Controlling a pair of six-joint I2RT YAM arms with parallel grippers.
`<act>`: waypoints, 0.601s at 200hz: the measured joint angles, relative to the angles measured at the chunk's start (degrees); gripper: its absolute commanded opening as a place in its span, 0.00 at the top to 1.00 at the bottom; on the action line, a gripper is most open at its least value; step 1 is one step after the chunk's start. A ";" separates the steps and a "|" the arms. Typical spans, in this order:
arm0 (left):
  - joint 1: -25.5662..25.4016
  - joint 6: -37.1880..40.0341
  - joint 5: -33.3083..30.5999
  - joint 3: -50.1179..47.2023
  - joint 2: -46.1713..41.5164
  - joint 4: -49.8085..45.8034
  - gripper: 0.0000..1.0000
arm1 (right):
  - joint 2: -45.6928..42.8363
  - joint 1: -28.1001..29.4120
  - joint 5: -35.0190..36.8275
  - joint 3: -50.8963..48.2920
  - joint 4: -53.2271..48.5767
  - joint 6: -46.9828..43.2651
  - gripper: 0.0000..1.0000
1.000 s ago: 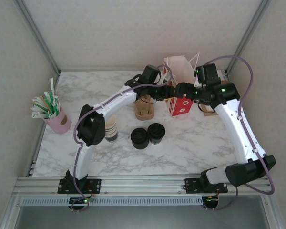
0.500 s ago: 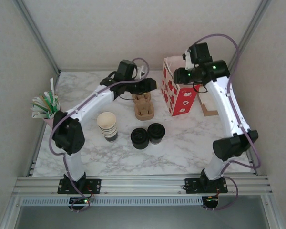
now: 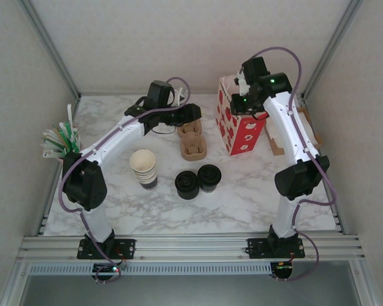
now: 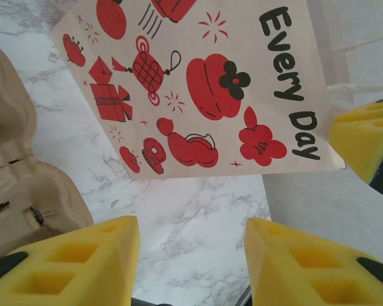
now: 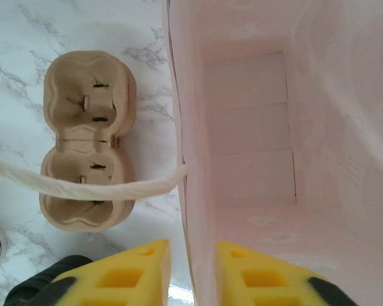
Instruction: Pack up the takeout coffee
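the takeout coffee (image 3: 209, 177) stands upright with its black lid on, near the middle of the marble tabletop (image 3: 255, 194), just beside a stack of black lids (image 3: 187, 185) on its left. neither hand touches it. further left stands a stack of lidless cups (image 3: 143, 167), and behind the coffee lies a pulp cup carrier (image 3: 193, 143). right of the carrier a red-printed paper bag (image 3: 242, 131) stands open. the right hand (image 5: 193, 258) hangs over the bag's rim with its fingers close on either side of one wall; i cannot tell whether they press it. the left hand (image 4: 190, 242) hovers between carrier and bag, jaws apart and holding nothing. a pink cup of straws (image 3: 80, 162) sits at the far left.
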 measured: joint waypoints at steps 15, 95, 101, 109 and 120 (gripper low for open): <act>0.15 0.00 0.00 0.00 0.00 0.48 0.53 | 0.00 0.02 0.02 0.00 -0.48 -0.11 0.83; 0.13 -0.02 0.00 -0.63 0.00 0.83 0.53 | -1.11 1.53 3.78 -1.53 -1.29 -1.20 1.00; 0.13 -0.02 0.00 -0.63 -0.04 0.83 0.53 | -1.66 1.68 4.33 -2.14 -1.29 -1.20 1.00; 0.15 -0.02 0.00 -0.63 -0.11 0.81 0.53 | -2.34 1.90 5.03 -2.95 -1.36 -1.20 1.00; 0.15 -0.02 -0.02 -0.63 -0.22 0.81 0.53 | -3.43 2.16 6.10 -4.11 -1.55 -1.22 1.00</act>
